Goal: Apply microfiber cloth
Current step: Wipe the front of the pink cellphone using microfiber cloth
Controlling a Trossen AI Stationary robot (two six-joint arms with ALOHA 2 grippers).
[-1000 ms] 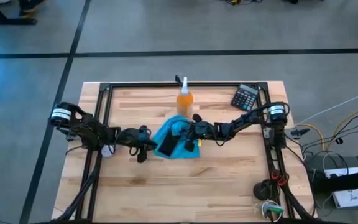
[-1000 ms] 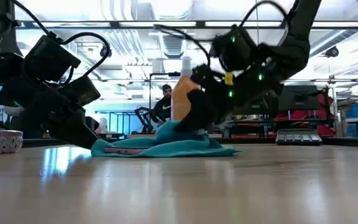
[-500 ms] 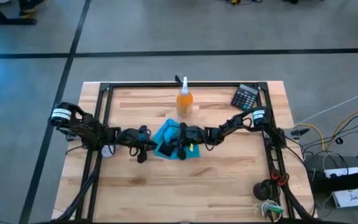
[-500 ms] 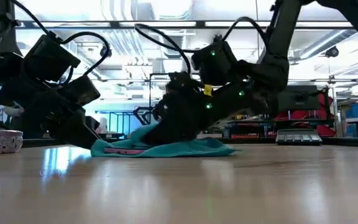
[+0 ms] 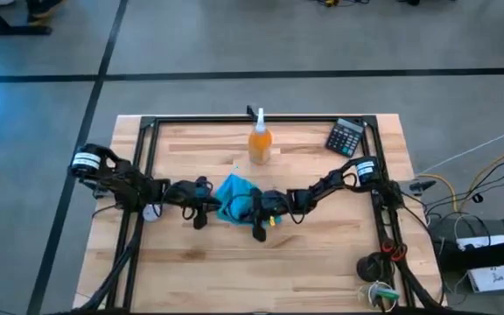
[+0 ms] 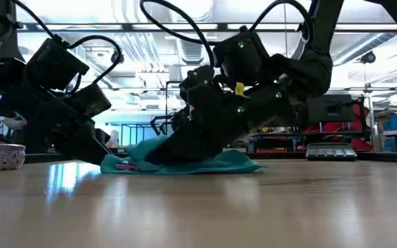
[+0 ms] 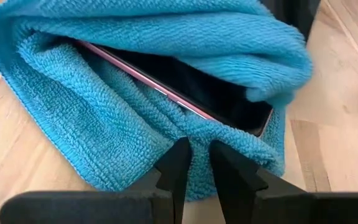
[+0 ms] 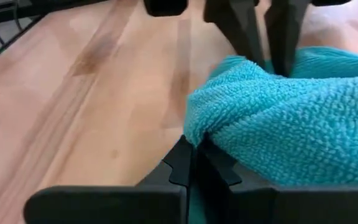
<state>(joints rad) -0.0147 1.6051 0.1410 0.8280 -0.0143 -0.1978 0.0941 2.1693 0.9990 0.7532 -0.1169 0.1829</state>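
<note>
right pincer pinched on microfiber cloth | left pincer nearly closed on its 9 o'clock edge | risk: opposing pulls drag phone off surface

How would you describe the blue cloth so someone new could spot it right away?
Look at the middle of the wooden table, in front of the orange spray bottle, where both dark grippers meet. The turquoise microfiber cloth lies bunched there, folded over a black phone. It is the only soft, bright blue thing on the table.
</note>
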